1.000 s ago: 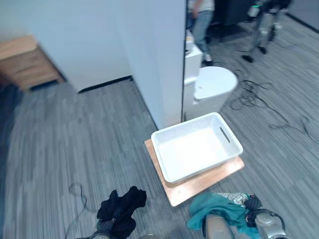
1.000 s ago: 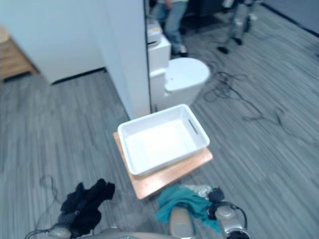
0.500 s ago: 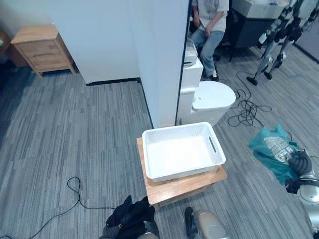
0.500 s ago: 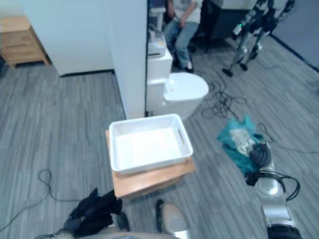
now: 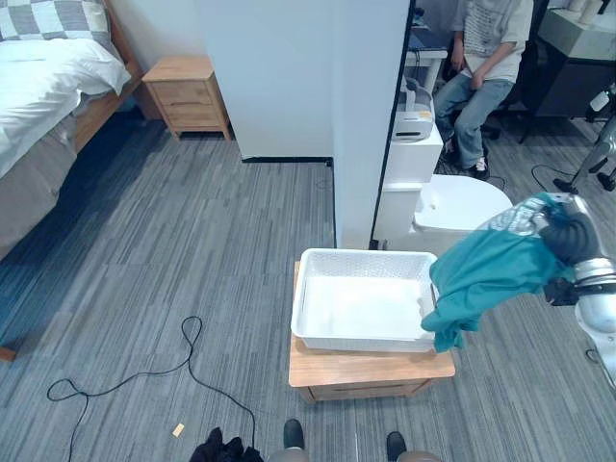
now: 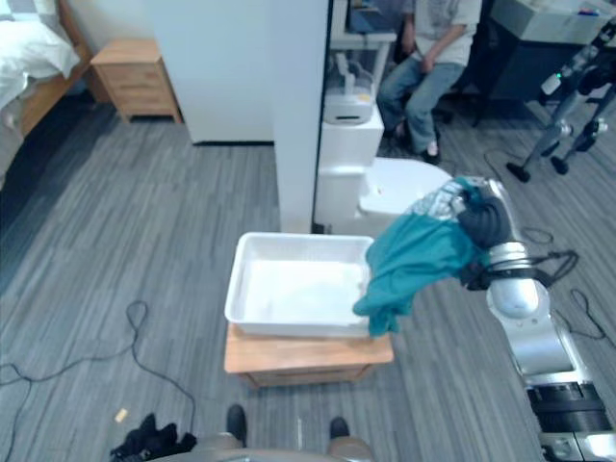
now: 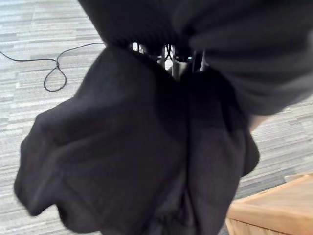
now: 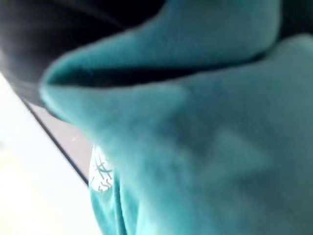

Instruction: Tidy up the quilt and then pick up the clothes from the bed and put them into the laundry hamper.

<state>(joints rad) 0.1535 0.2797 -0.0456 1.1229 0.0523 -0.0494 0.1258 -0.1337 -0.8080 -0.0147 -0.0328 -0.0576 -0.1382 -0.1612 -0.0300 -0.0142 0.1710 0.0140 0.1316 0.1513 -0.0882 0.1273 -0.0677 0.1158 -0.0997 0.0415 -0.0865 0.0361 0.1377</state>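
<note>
Teal garment (image 5: 486, 281): carried by the right hand (image 6: 483, 223), draped from the raised wrist and hanging over the 3 o'clock rim of the hamper. Its lowest fold sits at or just above that rim; contact cannot be confirmed. A pale printed patch shows near the hand.

Right hand: dark ribbed cover visible above the cloth. The fingers are buried in the teal fabric in the right wrist view, closed on it.

Black garment (image 7: 142, 147): bunched and hanging from the left hand; a small part of it shows at 6 o'clock of the head views (image 6: 146, 444), low and well apart from the hamper. The left hand's fingers are closed on the cloth.

White hamper (image 5: 318, 313): a shallow perforated tub, apparently nothing inside it, standing on a low wooden surface (image 5: 366, 371) on grey plank floor.

Step in hand, as judged: delivery of clothes to the hamper, teal item first. Next move calls for carrying the right hand toward 9 o'clock until the cloth hangs over the tub's middle, then letting go; the black item needs lifting and bringing across afterward.

Surroundings: white partition wall (image 5: 318, 87) and a toilet (image 5: 462, 202) at 12 to 1 o'clock of the hamper; a seated person (image 5: 481, 67) beyond; bed (image 5: 38, 87) and wooden nightstand (image 5: 192, 91) at 10 to 11 o'clock. The bed is cut off, so the quilt's tidiness cannot be judged.
</note>
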